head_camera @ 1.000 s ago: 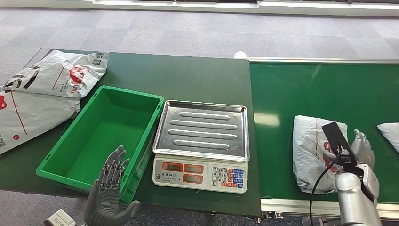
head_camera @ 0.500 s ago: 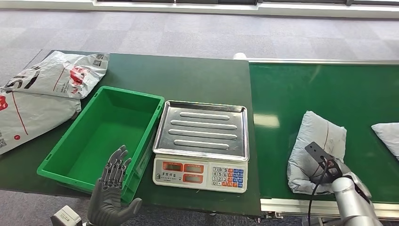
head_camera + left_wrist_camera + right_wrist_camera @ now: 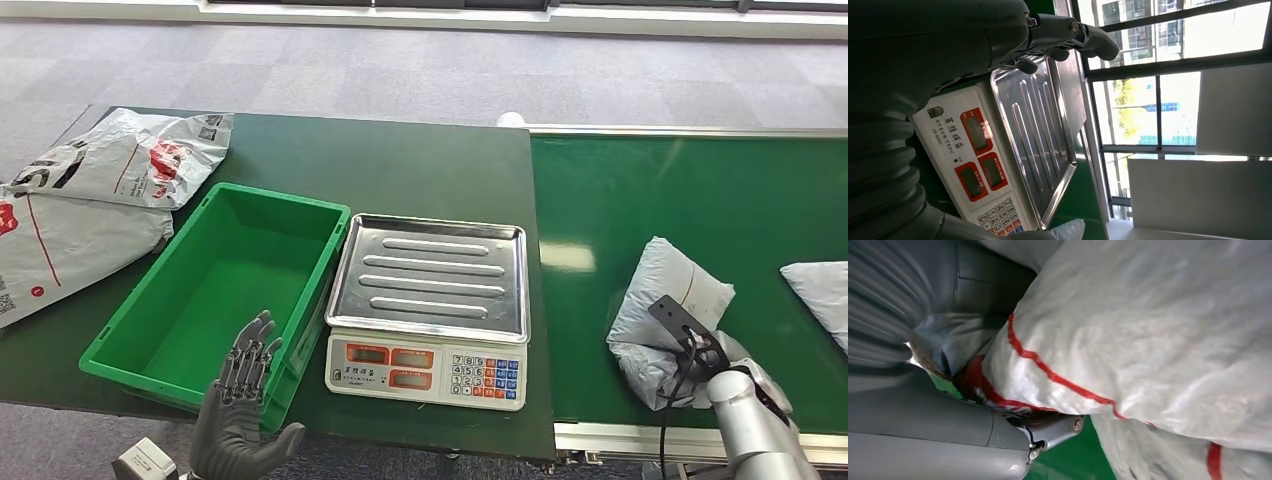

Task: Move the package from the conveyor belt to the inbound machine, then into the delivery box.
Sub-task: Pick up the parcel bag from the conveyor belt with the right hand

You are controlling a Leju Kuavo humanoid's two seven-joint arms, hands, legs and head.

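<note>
While the grey package [image 3: 665,300] sits crumpled and raised at one end on the green conveyor belt [image 3: 690,190], near its front edge, the right robot hand [image 3: 722,352] grips it from the near side; the right wrist view shows the white plastic with red stripes [image 3: 1158,340] bunched against the palm, the thumb pressed under a fold. A second pale package [image 3: 818,285] lies further right on the belt, apart from the first. The left robot hand [image 3: 238,400] hovers with its fingers spread and holds nothing, just in front of the near wall of the green delivery box [image 3: 130,345], which stands on the dark green counter [image 3: 400,165]. Just right of the box, touching or nearly so, stands the weighing scale [image 3: 430,290], its steel tray bare. Two printed mail bags [image 3: 90,190] lie at the counter's far left.
</note>
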